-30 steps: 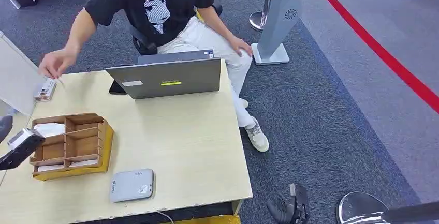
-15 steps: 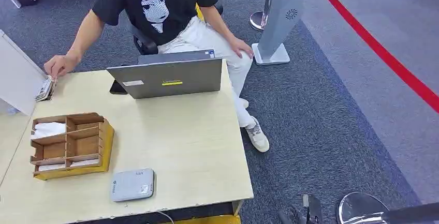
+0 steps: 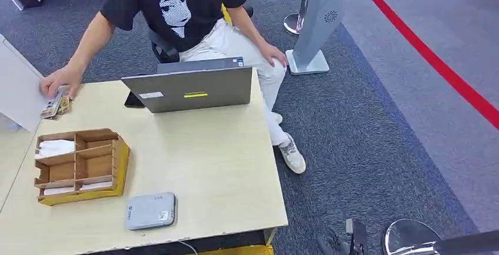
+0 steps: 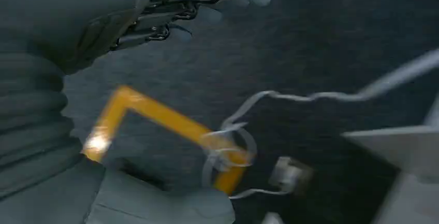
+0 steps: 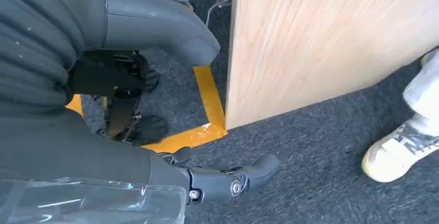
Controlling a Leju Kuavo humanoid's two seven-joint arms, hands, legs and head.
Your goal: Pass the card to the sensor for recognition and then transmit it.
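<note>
Cards (image 3: 55, 107): small stack at the far left edge of the table, under the fingertips of a person's hand (image 3: 60, 82); single cards too small to tell apart.
Sensor (image 3: 150, 211): flat grey reader with rounded corners, near the front edge of the table, just off the front right corner of the organiser, apart from it.
Organiser (image 3: 79, 165): wooden compartment box on a yellow base, left side of the table; white papers in the far left compartment and in the front row.
Left hand (image 4: 171, 6): hanging low over dark carpet in the left wrist view; fingers loosely extended, nothing held; picture blurred.
Right hand (image 5: 207, 175): below table height beside the table's corner in the right wrist view; thumb and fingers spread, nothing held; dark fingers also visible at the bottom edge of the head view.
Table (image 3: 218, 166): light wood top; edge panel close to the right hand.
Laptop (image 3: 191, 87): grey, open, lid back facing the robot, at the far edge of the table.
Person (image 3: 182, 7): seated behind the laptop, black printed shirt, pale trousers, white shoe beside the table; other hand resting on the knee.
Floor: dark grey carpet, yellow tape (image 5: 207, 100) near the table base, red line (image 3: 435, 60) at right.
</note>
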